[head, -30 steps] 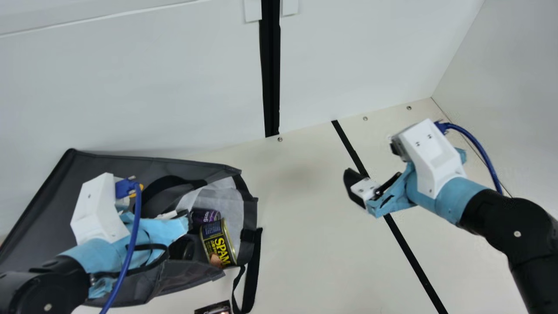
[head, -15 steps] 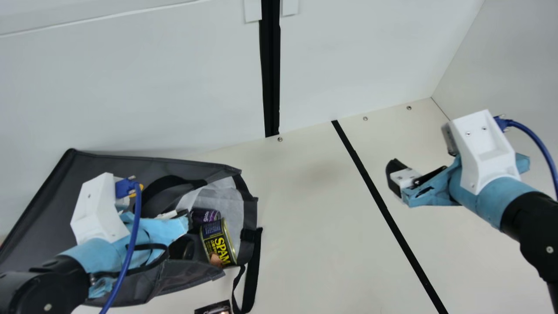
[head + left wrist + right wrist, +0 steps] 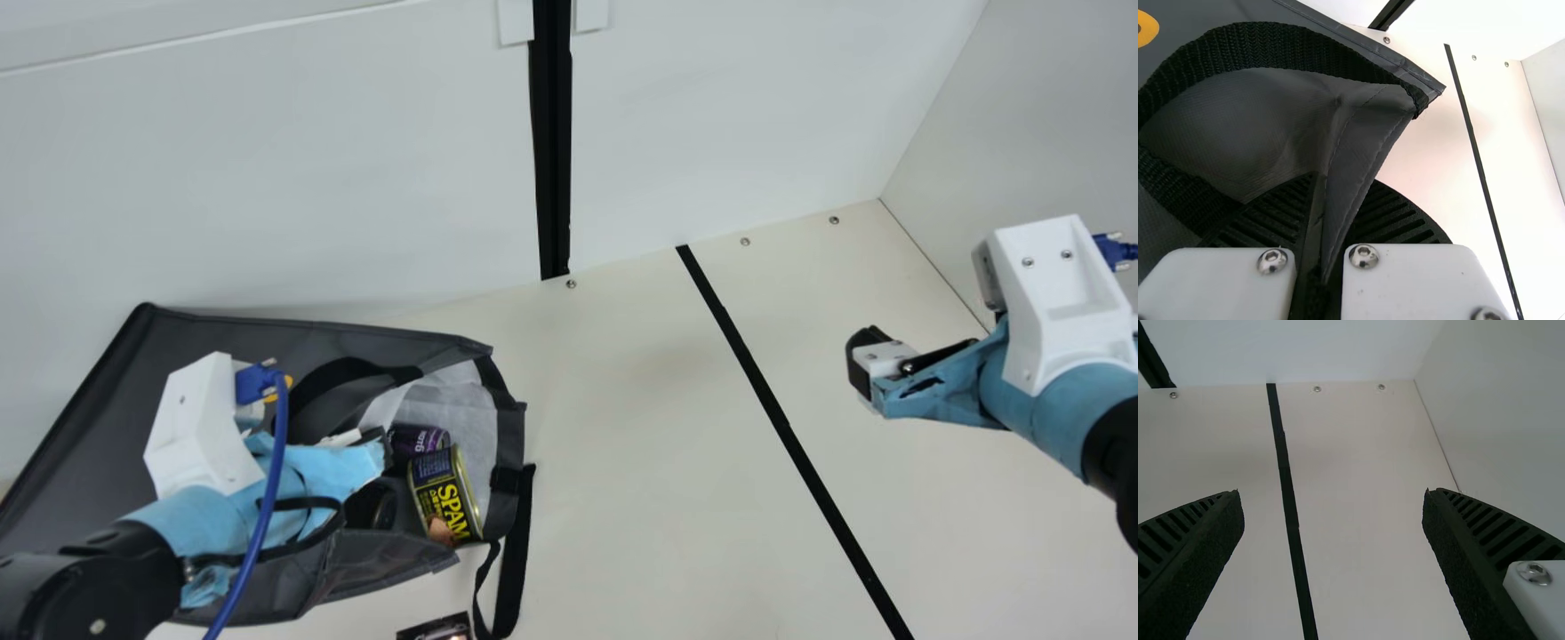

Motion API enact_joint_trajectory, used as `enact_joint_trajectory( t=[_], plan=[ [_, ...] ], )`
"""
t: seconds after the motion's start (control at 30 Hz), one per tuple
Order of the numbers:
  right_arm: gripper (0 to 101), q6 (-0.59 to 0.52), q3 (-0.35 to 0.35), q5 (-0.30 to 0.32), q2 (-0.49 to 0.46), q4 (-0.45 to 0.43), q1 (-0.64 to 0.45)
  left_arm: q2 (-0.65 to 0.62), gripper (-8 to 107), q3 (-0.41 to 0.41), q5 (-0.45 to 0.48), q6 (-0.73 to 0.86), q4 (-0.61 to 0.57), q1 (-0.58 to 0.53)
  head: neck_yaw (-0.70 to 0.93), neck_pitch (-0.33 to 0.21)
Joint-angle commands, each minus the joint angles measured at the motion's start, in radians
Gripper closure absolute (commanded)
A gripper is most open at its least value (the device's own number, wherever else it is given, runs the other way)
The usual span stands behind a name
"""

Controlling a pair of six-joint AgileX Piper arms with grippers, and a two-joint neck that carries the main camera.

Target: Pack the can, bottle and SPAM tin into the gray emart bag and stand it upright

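While the cream table [image 3: 649, 462] spreads across the lower half of the main view, a white back wall [image 3: 311, 178] rises behind it and a pale side wall [image 3: 1049, 124] meets both at 2 o'clock. Three screws [image 3: 745, 242] dot the table's back edge. One black wall strip [image 3: 553, 133] stands at 12 o'clock; one black table line [image 3: 773, 413] runs from 2 toward 5 o'clock.

The gray emart bag [image 3: 222, 329] lies on its side at 8 o'clock, mouth toward 4, with cream surface between it and the right gripper [image 3: 861, 363] at 3. Two printed items show inside: one SPAM tin [image 3: 444, 498] at 7, touching one purple can [image 3: 420, 438] near 8, plus one dark round thing [image 3: 384, 508]. One small black item [image 3: 436, 628] sits between 6 and 7, outside the bag.

The left gripper [image 3: 338, 467], at 8, pinches a fold of the bag; the right gripper's [image 3: 1333, 500] fingers are spread wide, gripping nothing.
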Motion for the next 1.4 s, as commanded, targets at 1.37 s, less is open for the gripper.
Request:
enact_joint_trajectory(
  t=[1.37],
  plan=[
    [6,0.135,-0.274,0.301,0.017,0.048,-0.188,0.0,107,0.0,0.0,0.0,0.0,0.0,-0.001,-0.024]
  ],
)
